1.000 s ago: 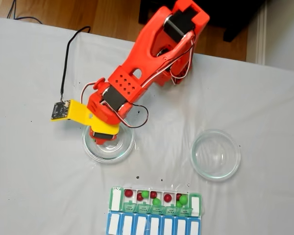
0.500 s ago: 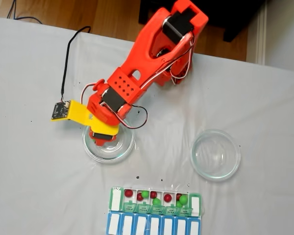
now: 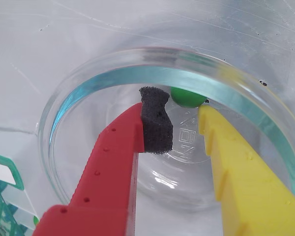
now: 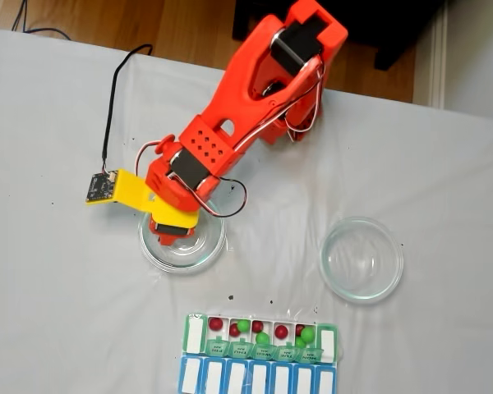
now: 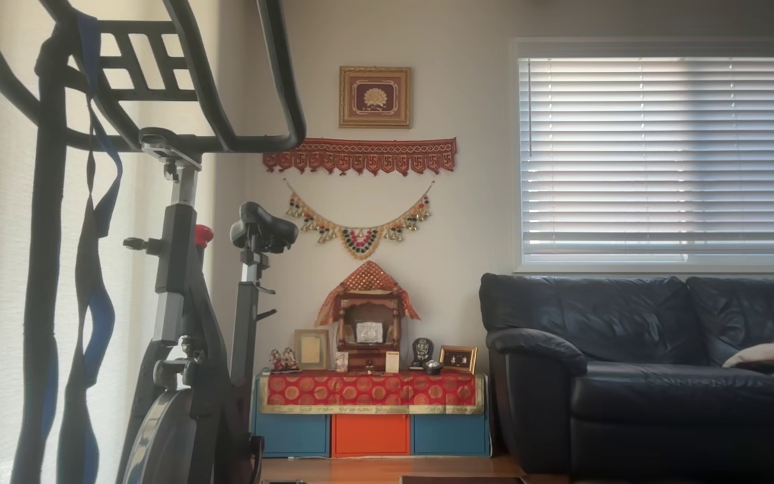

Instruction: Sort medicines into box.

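In the wrist view a glossy green medicine ball (image 3: pixel 187 97) lies against the far wall of a clear glass dish (image 3: pixel 137 61). My gripper (image 3: pixel 181 109) is open inside this dish. Its black foam pad (image 3: pixel 156 123) on the red finger is left of the ball, and the yellow finger (image 3: pixel 236 162) is right of it. The ball sits just beyond the tips, untouched. In the fixed view my gripper (image 4: pixel 171 230) is down in the left dish (image 4: pixel 152 256). The box (image 4: pixel 195 334) holds several red and green medicines (image 4: pixel 263 337) in open compartments.
A second glass dish (image 4: pixel 399 263) stands at the right of the table. A blue-lidded organizer row (image 4: pixel 259 379) lies right below the box. A black cable (image 4: pixel 108 115) runs to the small camera board (image 4: pixel 100 185) on the wrist.
The arm has shifted only very slightly, with the gripper still down in the left dish. The balls in the box have not moved.
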